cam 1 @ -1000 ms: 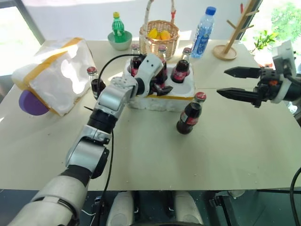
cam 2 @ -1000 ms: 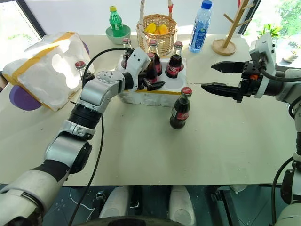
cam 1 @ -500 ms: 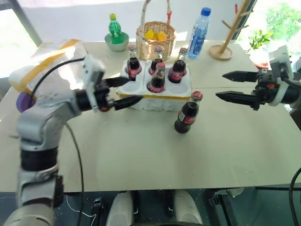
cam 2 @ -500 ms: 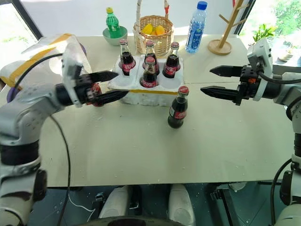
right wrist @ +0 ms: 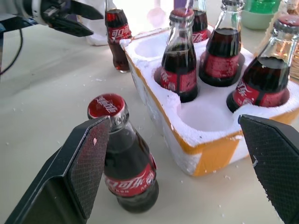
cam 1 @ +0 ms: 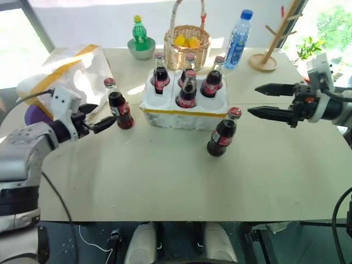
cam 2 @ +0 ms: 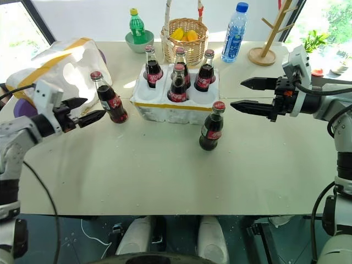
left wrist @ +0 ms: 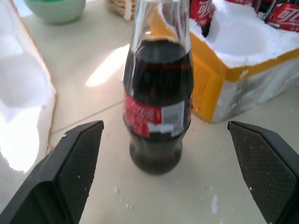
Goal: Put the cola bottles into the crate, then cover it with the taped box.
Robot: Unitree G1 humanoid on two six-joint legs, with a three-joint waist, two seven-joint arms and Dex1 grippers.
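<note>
The white foam crate (cam 1: 184, 110) with its yellow tape strip stands mid-table and holds several cola bottles (cam 1: 187, 91); two of its wells (right wrist: 204, 112) are empty. One loose cola bottle (cam 1: 116, 103) stands left of the crate. My left gripper (cam 1: 105, 114) is open just left of that bottle and points at it, apart from it; the left wrist view has the bottle (left wrist: 158, 102) between the spread fingers (left wrist: 70, 168). Another loose bottle (cam 1: 221, 133) stands at the crate's front right. My right gripper (cam 1: 252, 100) hovers open to its right. The taped box (cam 1: 66, 77) lies at the far left.
At the back of the table are a wicker basket (cam 1: 187, 44) with fruit, a green soda bottle (cam 1: 137, 30) in a green bowl, a blue-capped water bottle (cam 1: 238, 32) and a wooden rack (cam 1: 269, 49). A purple object (cam 1: 33, 116) peeks from under the taped box.
My left arm has swung away from the crate to the left, and its open gripper now faces the loose left bottle. The right arm has kept still.
</note>
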